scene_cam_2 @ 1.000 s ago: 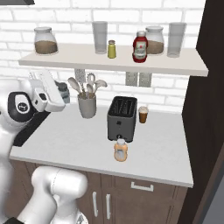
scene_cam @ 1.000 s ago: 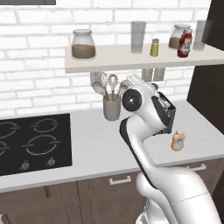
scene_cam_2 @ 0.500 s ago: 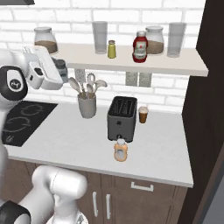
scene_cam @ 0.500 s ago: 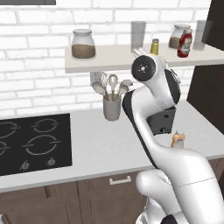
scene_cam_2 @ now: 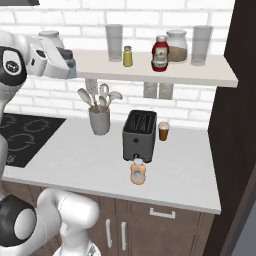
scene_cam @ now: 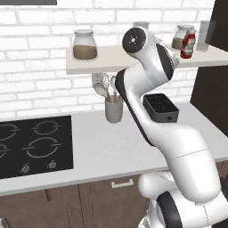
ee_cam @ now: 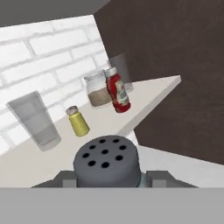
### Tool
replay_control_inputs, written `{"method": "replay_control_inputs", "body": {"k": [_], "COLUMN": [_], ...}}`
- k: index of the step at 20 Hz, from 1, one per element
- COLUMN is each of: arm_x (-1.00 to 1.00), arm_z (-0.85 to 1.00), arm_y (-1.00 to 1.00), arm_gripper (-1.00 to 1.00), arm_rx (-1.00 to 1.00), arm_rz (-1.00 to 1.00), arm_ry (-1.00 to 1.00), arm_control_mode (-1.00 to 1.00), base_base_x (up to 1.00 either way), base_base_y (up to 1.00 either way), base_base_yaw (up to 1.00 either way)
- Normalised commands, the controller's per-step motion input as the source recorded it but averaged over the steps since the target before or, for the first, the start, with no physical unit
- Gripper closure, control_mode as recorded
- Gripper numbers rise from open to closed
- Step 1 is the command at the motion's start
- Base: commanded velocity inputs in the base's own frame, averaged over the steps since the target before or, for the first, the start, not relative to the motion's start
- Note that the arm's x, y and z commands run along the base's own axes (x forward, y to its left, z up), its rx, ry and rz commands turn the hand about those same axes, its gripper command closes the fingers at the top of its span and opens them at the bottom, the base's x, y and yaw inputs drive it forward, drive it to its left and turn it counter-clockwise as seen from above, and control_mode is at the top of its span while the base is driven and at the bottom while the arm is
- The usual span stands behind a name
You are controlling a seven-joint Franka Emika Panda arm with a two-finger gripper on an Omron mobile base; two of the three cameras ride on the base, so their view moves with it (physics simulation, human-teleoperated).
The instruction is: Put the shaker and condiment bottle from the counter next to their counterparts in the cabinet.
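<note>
Pincer (ee_cam: 107, 183) clamped on shaker (ee_cam: 106, 162), upright; yellow shaker (ee_cam: 78, 121) lies ahead, mid-cabinet (ee_cam: 144, 99) near front edge, left of red bottle (ee_cam: 117, 92)

A toaster (scene_cam_2: 139, 135) stands beside a utensil crock (scene_cam_2: 99, 121) on the counter (scene_cam_2: 75, 162).

On the shelf (scene_cam_2: 210, 75) you've got the small shaker (scene_cam_2: 128, 56) left of the ketchup bottle (scene_cam_2: 160, 53), w/ a jar (scene_cam_2: 177, 46) behind-right. Below, condiment bottle (scene_cam_2: 137, 171) sits on the worktop (scene_cam_2: 190, 180) in front of the toaster (scene_cam_2: 139, 136).
</note>
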Motion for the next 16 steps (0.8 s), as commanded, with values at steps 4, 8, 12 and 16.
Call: {"method": "replay_control_inputs", "body": {"k": [4,8,12,16], "arm_x": [0.52,0.24,0.23,0.23], "arm_z": [0.13,0.28,-0.05,0.02], "arm_y": [0.01,-0.05,0.18,-0.18], "arm_gripper": [1.00,1.00,1.00,1.00], "arm_rx": [-0.03,-0.01,-0.15,0.00], "arm_rz": [0.05,0.01,0.00,0.00], "arm_ry": [0.08,0.00,0.02,0.00], "arm_control_mode": [-1.00,-1.00,-1.00,-1.00], "base_base_x": [0.00,0.00,0.00,0.00], "base_base_y": [0.00,0.00,0.00,0.00], "base_base_yaw": [0.00,0.00,0.00,0.00]}}
